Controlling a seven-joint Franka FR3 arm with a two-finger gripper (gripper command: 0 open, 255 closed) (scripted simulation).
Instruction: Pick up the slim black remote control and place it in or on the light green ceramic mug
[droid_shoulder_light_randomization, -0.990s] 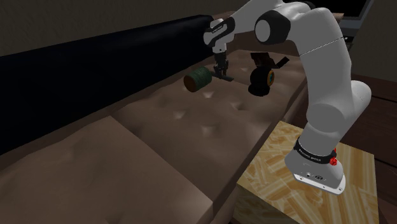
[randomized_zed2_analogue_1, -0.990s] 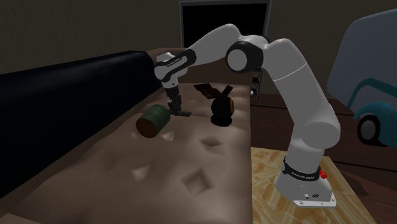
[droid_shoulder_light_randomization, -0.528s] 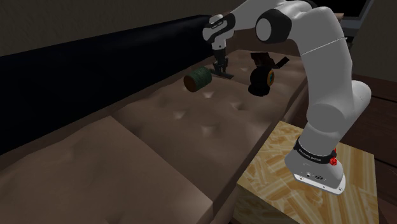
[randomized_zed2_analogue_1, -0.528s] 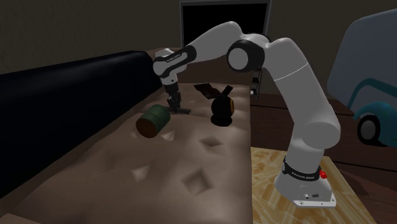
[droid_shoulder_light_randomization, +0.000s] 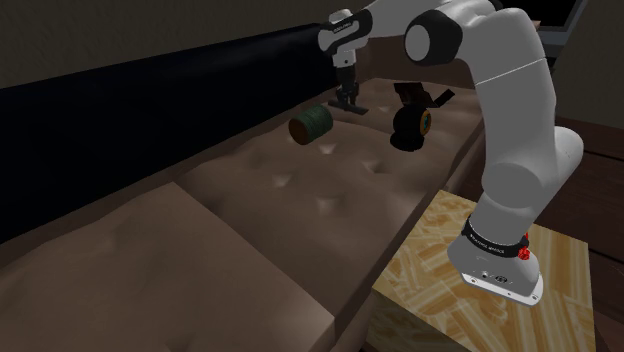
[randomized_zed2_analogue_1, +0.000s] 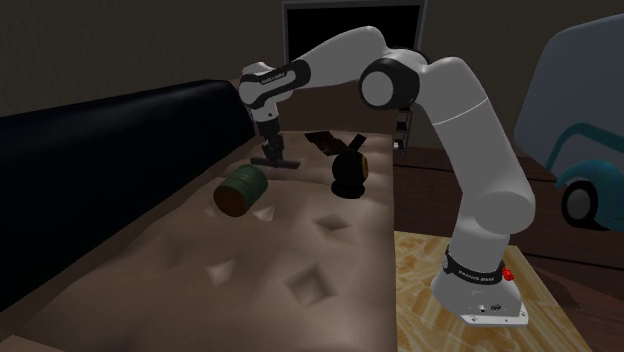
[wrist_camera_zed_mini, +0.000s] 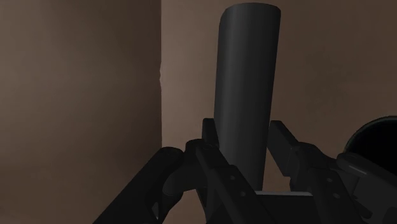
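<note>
A slim dark remote (wrist_camera_zed_mini: 247, 76) is clasped between my gripper's fingers (wrist_camera_zed_mini: 214, 135) and sticks out past them. My gripper (droid_shoulder_light_randomization: 346, 102) (randomized_zed2_analogue_1: 272, 157) is shut on the remote (droid_shoulder_light_randomization: 353, 108) (randomized_zed2_analogue_1: 279, 163) and holds it level, a little above the brown tufted cushion (droid_shoulder_light_randomization: 300, 190). The mug (droid_shoulder_light_randomization: 310, 125) (randomized_zed2_analogue_1: 242, 190) looks dark green and lies on its side on the cushion. In the shoulder view it is to the lower left of the gripper, a short way apart from it.
A dark roundish object with an orange patch (droid_shoulder_light_randomization: 410, 122) (randomized_zed2_analogue_1: 348, 168) stands on the cushion beside the gripper. A long black backrest (droid_shoulder_light_randomization: 150, 90) runs along the far side. The arm's wood-patterned stand (droid_shoulder_light_randomization: 440, 275) adjoins the cushion's edge.
The gripper has risen with the remote, lifting it off the cushion and drifting slightly towards the backrest. The mug has not moved.
</note>
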